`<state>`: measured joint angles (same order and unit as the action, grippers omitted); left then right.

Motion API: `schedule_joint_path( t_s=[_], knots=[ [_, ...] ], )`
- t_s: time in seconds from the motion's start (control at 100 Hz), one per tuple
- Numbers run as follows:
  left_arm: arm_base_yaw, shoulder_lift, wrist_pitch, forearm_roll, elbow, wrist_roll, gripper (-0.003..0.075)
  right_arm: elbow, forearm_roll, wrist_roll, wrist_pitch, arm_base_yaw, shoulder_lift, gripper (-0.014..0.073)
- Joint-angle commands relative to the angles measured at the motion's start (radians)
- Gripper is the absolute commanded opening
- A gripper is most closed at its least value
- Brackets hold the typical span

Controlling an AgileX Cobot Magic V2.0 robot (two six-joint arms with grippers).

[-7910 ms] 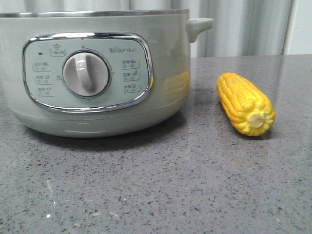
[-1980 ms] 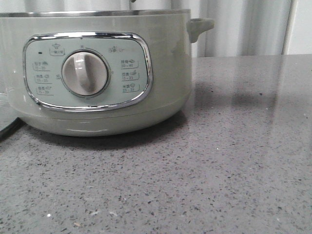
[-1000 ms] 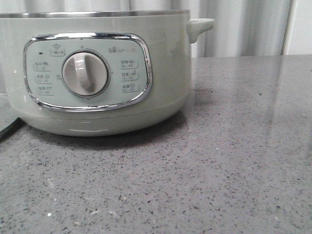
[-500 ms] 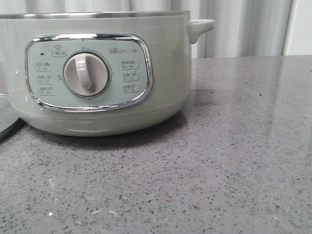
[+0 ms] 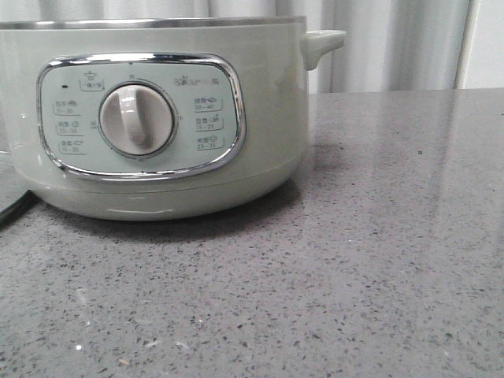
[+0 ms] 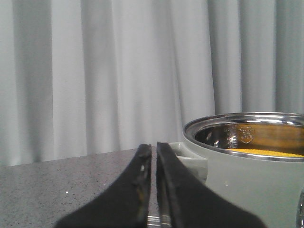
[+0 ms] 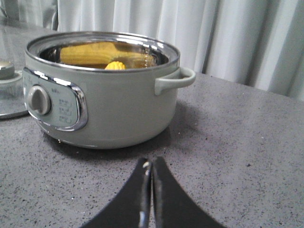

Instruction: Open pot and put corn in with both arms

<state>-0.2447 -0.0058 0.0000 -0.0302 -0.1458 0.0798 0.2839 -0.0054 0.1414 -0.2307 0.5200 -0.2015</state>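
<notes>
Gone from the speckled grey counter (image 5: 378, 260), the ribbed yellow corn (image 7: 114, 65) now lies inside the lidless sage-green pot (image 7: 118, 109), frame left. Left pincer (image 6: 154, 156) and right pincer (image 7: 151, 171) are both closed, empty. Panel lettering is unreadable.

Grey speckled table (image 5: 378, 268) carries pot (image 5: 260, 110) and glass lid (image 7: 9, 97).

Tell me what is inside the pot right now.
The pot is open, and the yellow corn lies inside against the shiny steel wall, which mirrors it. The pot's floor and most of the cob are hidden below the rim. From the front view, nothing inside shows.
</notes>
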Motion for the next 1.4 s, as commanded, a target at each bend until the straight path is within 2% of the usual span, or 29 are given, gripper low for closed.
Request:
schedule_joint_path(
  t_s=[0.0, 0.04, 0.1, 0.18, 0.25, 0.31, 0.34, 0.38, 0.53, 1.12, 1.18, 1.24, 1.34, 1.39],
  knots=[
    [-0.008, -0.024, -0.082, -0.012, -0.02, 0.001, -0.002, 0.022, -0.012, 0.009, 0.082, -0.004, -0.007, -0.0067],
    [0.003, -0.033, -0.128, -0.041, 0.01, -0.001, -0.002, 0.022, -0.012, 0.009, 0.082, -0.004, -0.007, -0.0067],
    [0.04, -0.032, -0.206, -0.168, 0.07, -0.001, -0.002, 0.022, -0.012, 0.009, 0.082, -0.004, -0.007, -0.0067],
    [0.099, -0.032, -0.261, -0.097, 0.162, -0.001, -0.002, 0.022, -0.012, 0.009, 0.082, -0.004, -0.007, -0.0067],
    [0.171, -0.032, -0.061, -0.072, 0.14, 0.001, -0.002, 0.022, -0.012, 0.009, 0.082, -0.002, -0.007, -0.0067],
    [0.233, -0.032, 0.0, -0.007, 0.148, 0.001, -0.002, 0.022, -0.012, 0.009, 0.084, -0.002, -0.009, -0.0067],
    [0.248, -0.032, 0.01, -0.004, 0.158, 0.001, -0.002, 0.022, -0.012, 0.009, 0.084, -0.002, -0.009, -0.0067],
    [0.261, -0.032, 0.087, -0.015, 0.155, 0.001, -0.002, 0.022, -0.012, 0.009, 0.084, -0.002, -0.009, -0.0067],
    [0.247, -0.032, 0.317, -0.062, 0.155, 0.001, -0.002, 0.022, -0.012, 0.009, 0.084, -0.002, -0.009, -0.0067],
    [0.226, -0.032, 0.315, -0.072, 0.155, 0.001, -0.002, 0.007, -0.012, 0.009, 0.108, -0.007, -0.006, -0.0067],
    [0.226, -0.032, 0.315, -0.072, 0.155, 0.001, -0.002, -0.025, -0.014, 0.009, 0.162, -0.044, 0.005, -0.0067],
    [0.226, -0.032, 0.315, -0.072, 0.155, 0.001, -0.002, -0.068, -0.019, 0.009, 0.297, -0.129, 0.018, -0.0067],
    [0.226, -0.032, 0.315, -0.072, 0.155, 0.001, -0.002, -0.191, -0.019, 0.009, 0.575, -0.345, 0.046, -0.0067],
    [0.226, -0.032, 0.315, -0.072, 0.155, 0.001, -0.002, -0.261, -0.019, -0.031, 0.652, -0.44, 0.056, -0.0067]
  ],
)
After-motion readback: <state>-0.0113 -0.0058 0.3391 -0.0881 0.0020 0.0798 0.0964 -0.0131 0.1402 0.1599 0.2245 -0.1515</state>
